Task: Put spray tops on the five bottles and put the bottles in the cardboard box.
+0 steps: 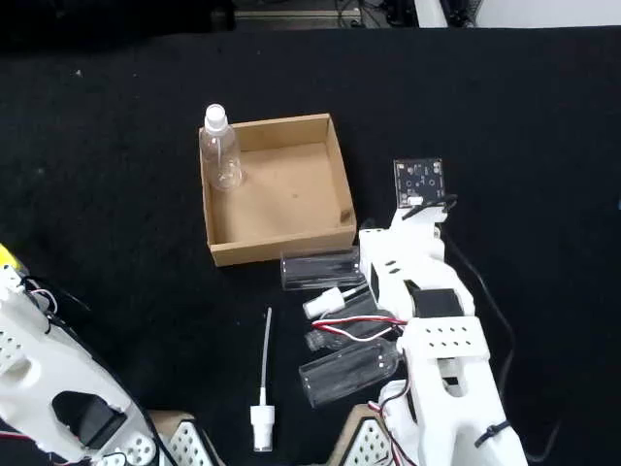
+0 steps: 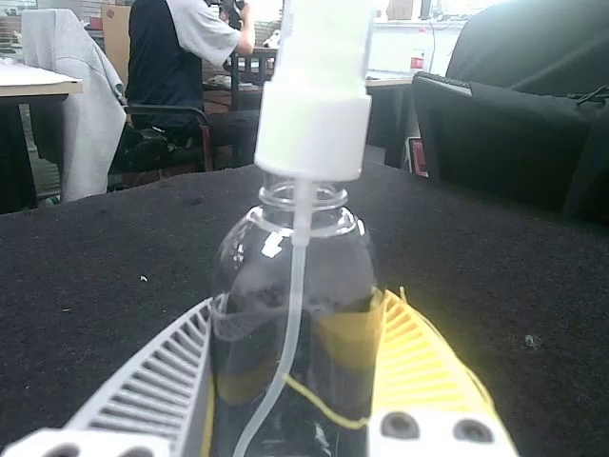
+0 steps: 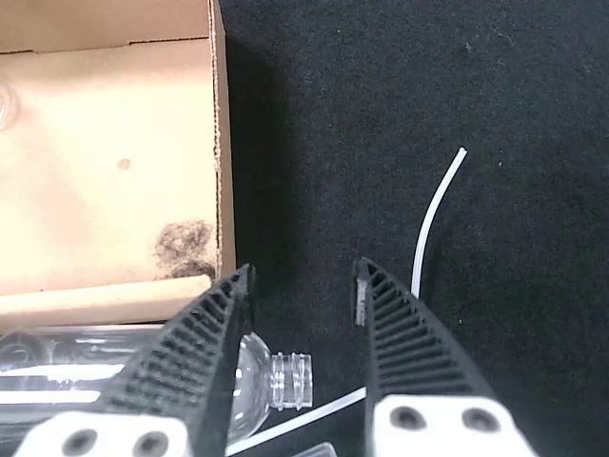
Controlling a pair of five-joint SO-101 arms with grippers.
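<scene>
Left wrist view: the left gripper (image 2: 297,307) pinches a clear bottle (image 2: 295,243) by its body and holds it upright. The neck is left free, presumably so that a cap can be fitted from above. A white spray top (image 2: 314,105) sits over the open neck with its dip tube running down inside. A gap shows between collar and neck, so the top is judged inserted but not yet seated.

Right wrist view: the right gripper (image 3: 303,276) hangs with jaws spread over the black table (image 3: 495,76), just beside a corner of the cardboard box (image 3: 215,143). An uncapped bottle (image 3: 276,379) lies on its side beneath one finger, within easy reach for the next pick.

High view: one capped bottle (image 1: 220,155) stands in a corner of the box, against two walls, which leaves the floor free for the others. A second uncapped bottle (image 1: 347,374) and a loose spray top (image 1: 262,419) with its long tube lie outside the box, near the arm there. By this count, one bottle of five is finished.
</scene>
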